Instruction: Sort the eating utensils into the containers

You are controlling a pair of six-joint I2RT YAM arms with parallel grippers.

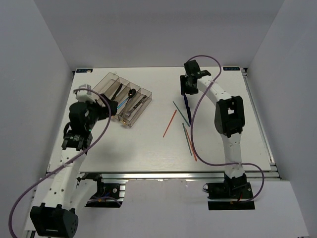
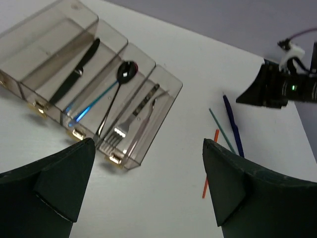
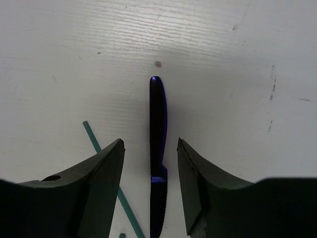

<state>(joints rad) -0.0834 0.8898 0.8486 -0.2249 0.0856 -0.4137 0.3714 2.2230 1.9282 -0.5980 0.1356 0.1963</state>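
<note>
The smoky-brown tray (image 1: 107, 82) stands at the back left and holds a dark knife (image 2: 77, 70), a dark spoon (image 2: 119, 87), a silver fork (image 2: 130, 122) and a blue utensil (image 2: 91, 103). A blue knife (image 3: 158, 148) lies flat on the table, between the open fingers of my right gripper (image 3: 150, 146), which hovers just above it; it also shows in the top view (image 1: 185, 106). Orange chopsticks (image 1: 170, 123) and green chopsticks (image 1: 181, 113) lie by the knife. My left gripper (image 1: 108, 104) is open and empty, above the table near the tray's front end.
The table's far edge and white walls lie behind the right gripper. The right arm's purple cable (image 1: 198, 106) loops over the chopsticks area. More chopsticks (image 1: 188, 143) lie nearer the right arm's base.
</note>
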